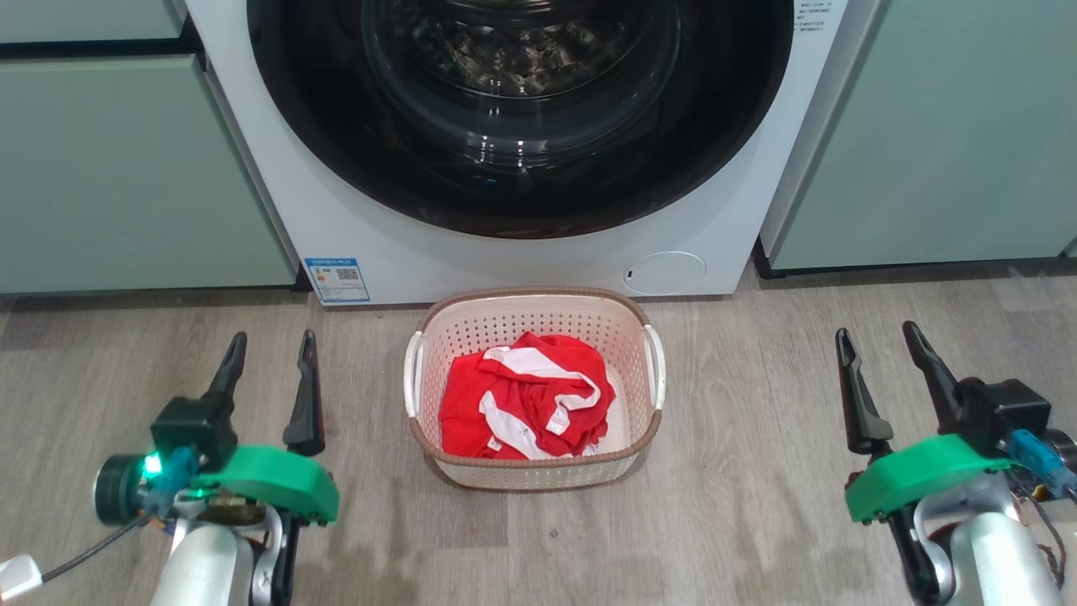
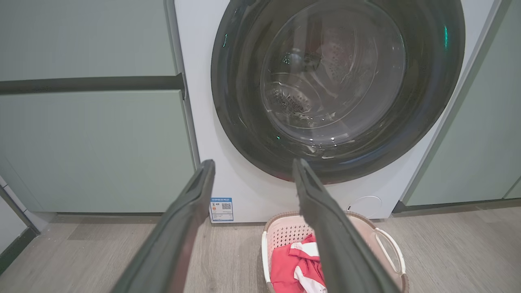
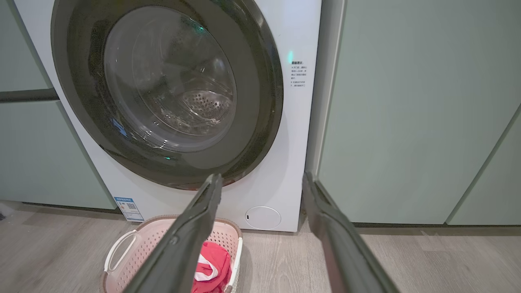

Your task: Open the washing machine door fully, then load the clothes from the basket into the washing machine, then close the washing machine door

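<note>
Both claws hang low over the wood-look floor (image 1: pixel 757 438), fingers spread as wide as they go and nothing between them. The basket (image 1: pixel 538 296) sits on the floor about midway between the left claw (image 1: pixel 274 337) and the right claw (image 1: pixel 877 331), apart from both. Ahead of the fingertips and above them rises the washing machine (image 1: pixel 278 210), and the washing machine door (image 1: pixel 320 143) is shut flush against its white front. I judge the door rigid and fairly weighty. Its glossy black rim is likely slick under the dark fingers, and the bulging glass is no place to push. The hold belongs at a handle or recess in the rim, one finger hooked behind the edge and drawn along the hinge's arc. No handle or hinge can be made out. The head view and left wrist view cut off the door's top, and the right wrist view shows only a smooth rim under reflections, so I cannot tell which side swings. The red-and-white garment (image 1: pixel 522 396) crumpled in the basket looks soft, light and limp, best pinched at a raised fold. The basket itself seems light enough to skid if snagged. The folds hide whether there is one piece or several, and glare on the glass obscures the drum.
</note>
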